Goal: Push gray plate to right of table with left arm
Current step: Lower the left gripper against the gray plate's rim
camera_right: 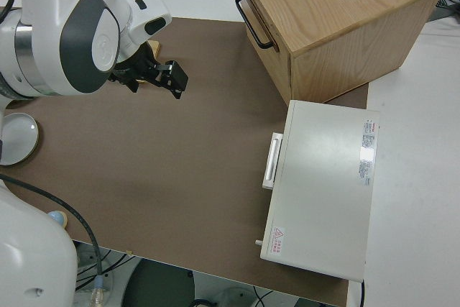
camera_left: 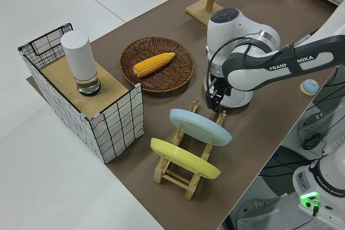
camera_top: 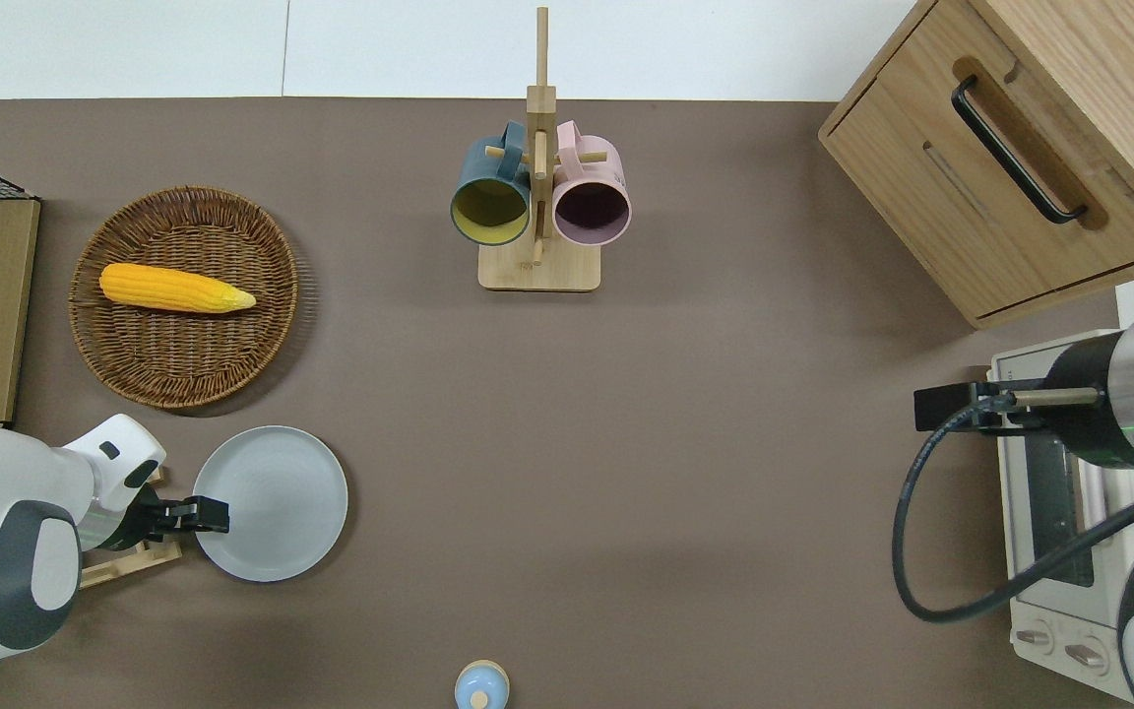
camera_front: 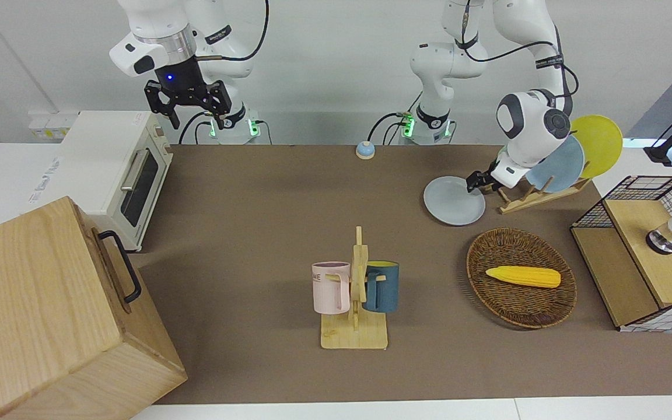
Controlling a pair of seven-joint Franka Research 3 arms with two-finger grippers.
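We see the left gripper (camera_top: 211, 514) low at the edge of the gray plate (camera_top: 277, 500), which lies flat on the table (camera_top: 685, 473) near the basket (camera_top: 262, 340), ready to shove it sideways, but we cannot tell if its fingers are apart or closed.

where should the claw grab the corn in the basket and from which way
Grip the corn across its thick middle, coming straight down from above. It lies flat and lengthwise in the shallow wicker basket, so the rim likely blocks a side approach, and the fingers should close across its narrow width, not along its length.
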